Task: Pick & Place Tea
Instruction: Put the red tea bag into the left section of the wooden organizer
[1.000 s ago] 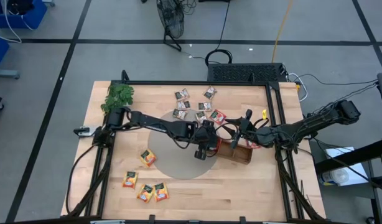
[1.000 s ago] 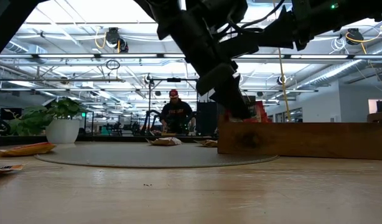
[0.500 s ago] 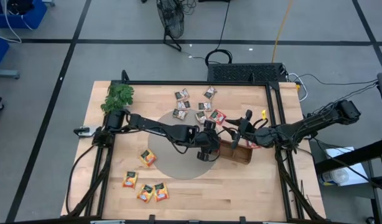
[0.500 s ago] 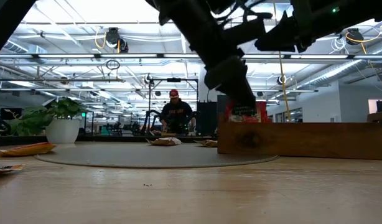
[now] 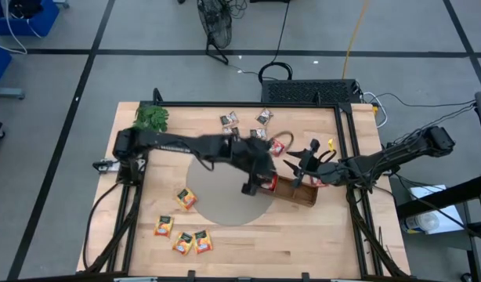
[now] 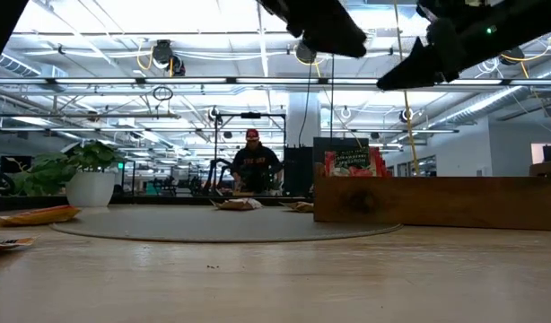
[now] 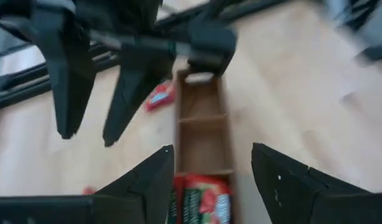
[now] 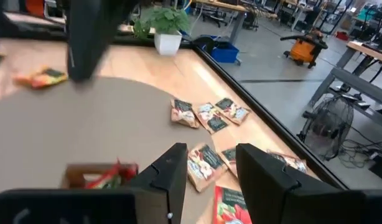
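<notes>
a: what's hard to make out here?

b: from the low camera the wooden tray [image 6: 437, 200] hides most of what sits in it; only the top of a red sachet [image 6: 351, 162] pokes above its wall. the far sachets on the table are small blurs there, and the left wrist picture is smeared.

a: and the left gripper [image 5: 249, 188]?

b: it hangs above the tray's end by the grey round mat [image 5: 225, 192], fingers [image 7: 149, 180] about half open, nothing between them. the red sachet [image 7: 200, 199] lies in the tray's nearest compartment, right under the gap (the compartments beyond look bare).

a: the right gripper [image 5: 303, 168]?

b: it's over the tray's other end, fingers [image 8: 172, 168] partly apart, with nothing visibly gripped.

a: where's the rest of the tea?

b: the grey-white sachets [image 5: 240, 129] sit near the table's far edge, one more red one [image 5: 276, 146] beside them, and the orange-yellow sachets [image 5: 182, 227] lie toward the near-left corner.
</notes>
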